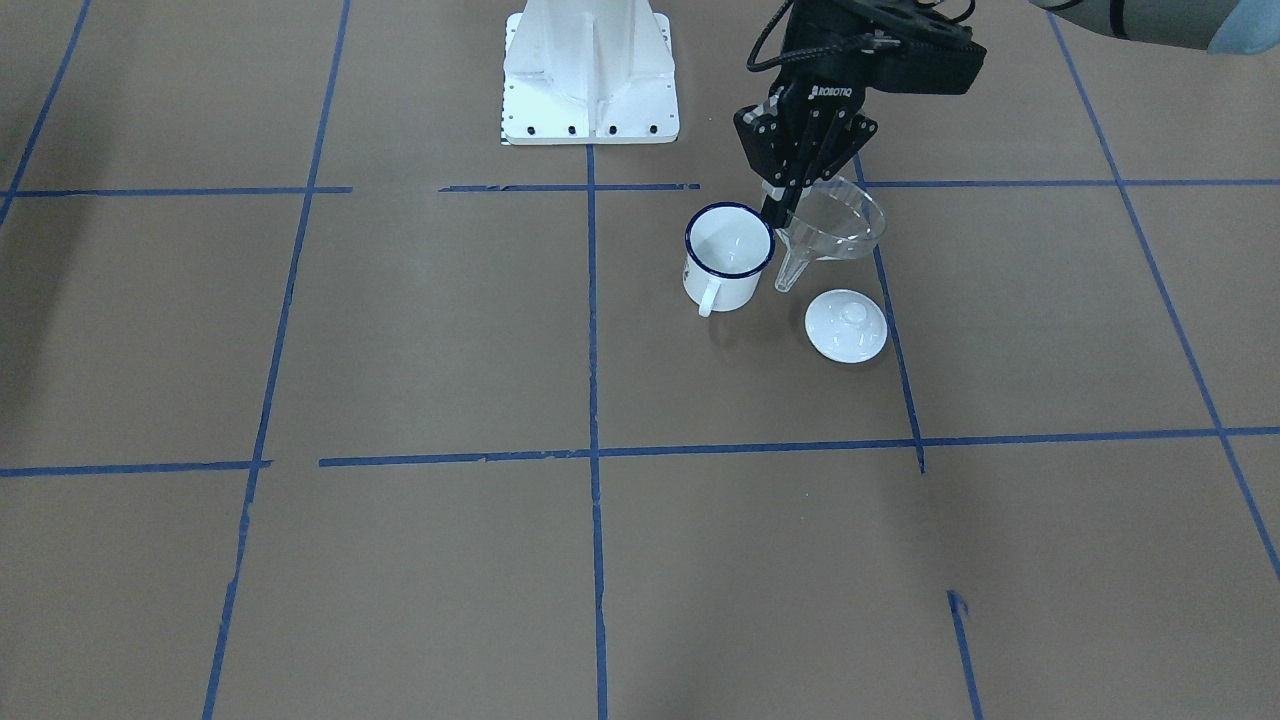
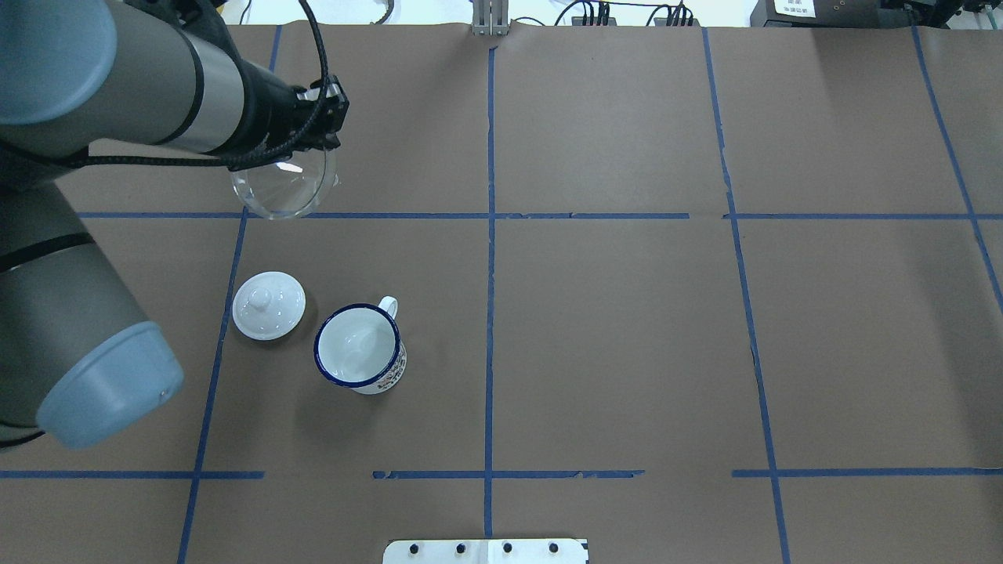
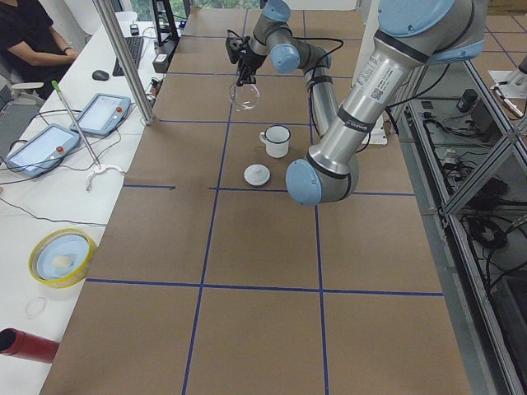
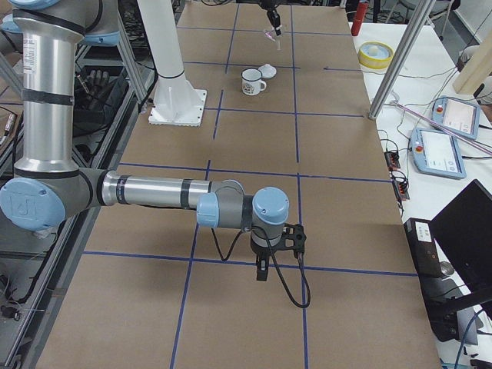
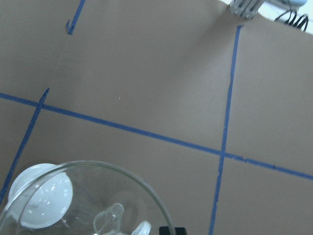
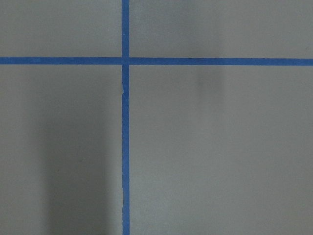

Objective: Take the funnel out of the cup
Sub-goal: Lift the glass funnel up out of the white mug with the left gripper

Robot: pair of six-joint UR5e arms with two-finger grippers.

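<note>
The clear plastic funnel (image 1: 835,225) hangs in the air, out of the cup, gripped by its rim. My left gripper (image 1: 779,207) is shut on that rim and holds the funnel tilted, spout down, above the table. From overhead the funnel (image 2: 282,185) is well beyond the cup (image 2: 359,347). The white mug with a dark blue rim (image 1: 728,255) stands upright and empty on the table, apart from the funnel. In the left wrist view the funnel's bowl (image 5: 88,200) fills the lower left. My right gripper (image 4: 261,270) hovers over the table far from both; I cannot tell whether it is open.
A round white lid with a knob (image 1: 846,324) lies on the table beside the mug, below the funnel. The robot's white base (image 1: 590,80) stands behind. A pole (image 3: 123,62), tablets and a yellow bowl (image 3: 62,257) sit on the operators' side.
</note>
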